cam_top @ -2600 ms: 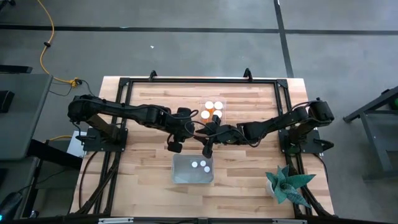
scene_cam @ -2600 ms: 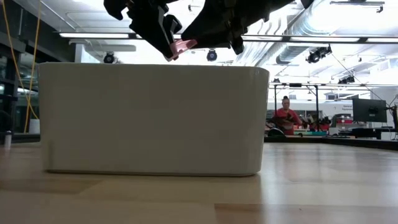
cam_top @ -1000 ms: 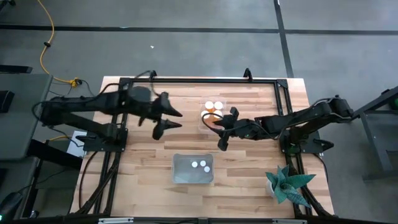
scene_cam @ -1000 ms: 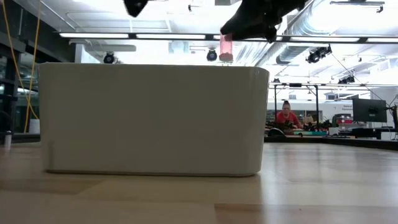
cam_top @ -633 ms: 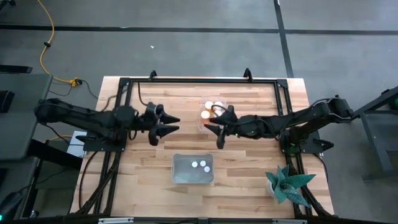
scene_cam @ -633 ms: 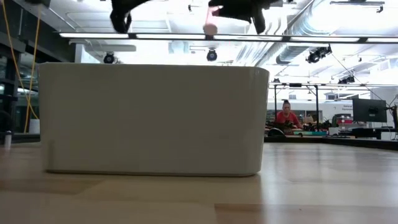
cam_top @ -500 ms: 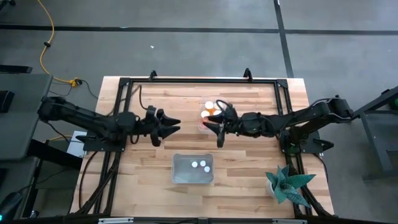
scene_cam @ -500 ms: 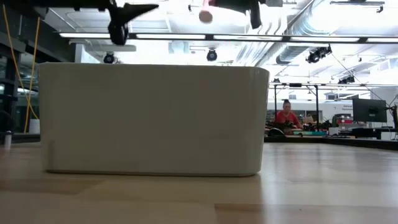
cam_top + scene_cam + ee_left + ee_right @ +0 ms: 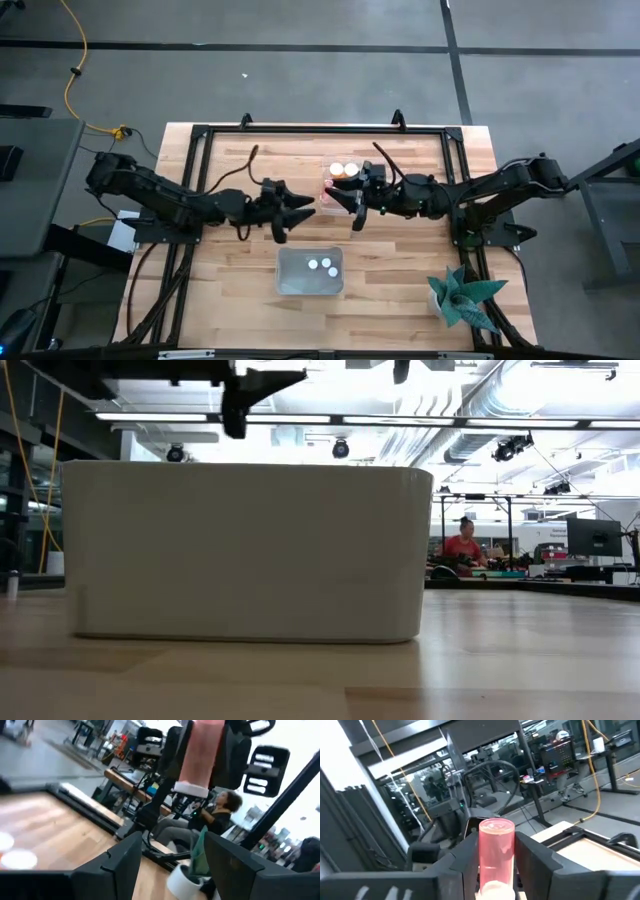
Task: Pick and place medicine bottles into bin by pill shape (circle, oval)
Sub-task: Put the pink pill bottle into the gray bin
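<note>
At the near edge of the wooden table (image 9: 230, 270), a potted plant (image 9: 462, 298) with pointed green leaves is standing at the right corner, and a translucent white bin (image 9: 310, 271) is sitting near the middle with three white-capped medicine bottles (image 9: 320, 265) inside it. In the low view this bin is filling most of the picture as a pale wall. Further in, above the middle of the table, the two arms are meeting tip to tip: the left gripper (image 9: 296, 211) is hanging with its fingers (image 9: 112, 865) spread apart and holding nothing, while the right gripper (image 9: 342, 203) is clamping a pinkish see-through bottle (image 9: 495, 851) between its fingers (image 9: 535, 855). Just behind, a second clear bin (image 9: 342, 175) is holding more bottles with white caps. A black metal frame (image 9: 320, 128) is running around the far edge of the table, and beyond it the grey floor (image 9: 300, 60) is showing dark lines and a yellow cable (image 9: 75, 70). In the room behind, a person in red (image 9: 462, 546) is sitting among the desks.
</note>
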